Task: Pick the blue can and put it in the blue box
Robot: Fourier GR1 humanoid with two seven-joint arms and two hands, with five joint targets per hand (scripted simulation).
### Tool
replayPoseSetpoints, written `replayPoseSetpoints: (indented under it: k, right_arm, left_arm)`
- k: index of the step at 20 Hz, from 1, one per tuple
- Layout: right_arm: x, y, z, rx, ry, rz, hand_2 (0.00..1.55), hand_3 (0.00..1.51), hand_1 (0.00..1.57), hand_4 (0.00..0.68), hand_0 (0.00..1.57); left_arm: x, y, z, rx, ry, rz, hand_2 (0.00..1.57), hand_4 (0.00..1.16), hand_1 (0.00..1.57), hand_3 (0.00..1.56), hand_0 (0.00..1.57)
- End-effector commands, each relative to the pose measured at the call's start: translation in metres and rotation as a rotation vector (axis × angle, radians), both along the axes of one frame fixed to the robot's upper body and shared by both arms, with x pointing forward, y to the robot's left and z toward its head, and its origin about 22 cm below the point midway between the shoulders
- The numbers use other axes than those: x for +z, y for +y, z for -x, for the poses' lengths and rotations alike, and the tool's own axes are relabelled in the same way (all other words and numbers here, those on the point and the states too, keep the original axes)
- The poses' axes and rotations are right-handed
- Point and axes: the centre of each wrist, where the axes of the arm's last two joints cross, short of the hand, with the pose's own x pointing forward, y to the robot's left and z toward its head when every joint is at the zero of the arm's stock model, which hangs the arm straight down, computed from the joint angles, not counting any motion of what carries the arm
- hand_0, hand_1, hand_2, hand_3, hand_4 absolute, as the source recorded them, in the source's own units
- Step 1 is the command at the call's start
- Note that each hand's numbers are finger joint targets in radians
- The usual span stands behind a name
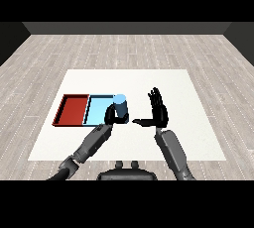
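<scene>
- Carrying step, likely: left hand (110, 117) curled round blue can (120, 107), upright at blue tray (96, 108)'s right edge.
- Right hand (158, 110) right of tray, fingers straight, released.
- Next: shift can left over tray, then release.

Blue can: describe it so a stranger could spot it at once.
Start at the white table and find the two trays lying side by side at its left, the red tray and the light blue tray. At the light blue tray's right edge stands the blue can, upright, with the left robot hand curled round it. It is the only upright cylinder.
</scene>
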Motion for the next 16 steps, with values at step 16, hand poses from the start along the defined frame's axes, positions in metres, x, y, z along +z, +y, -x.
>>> replayPoseSetpoints:
  k: [16]
  right_arm:
    - [-0.030,-0.057,0.015,-0.127,0.033,-0.112,0.00,0.00,0.00,0.000,0.00]
  left_arm:
    - [0.019,0.129,-0.063,0.336,0.324,-0.563,1.56,1.01,1.57,1.48,1.57]
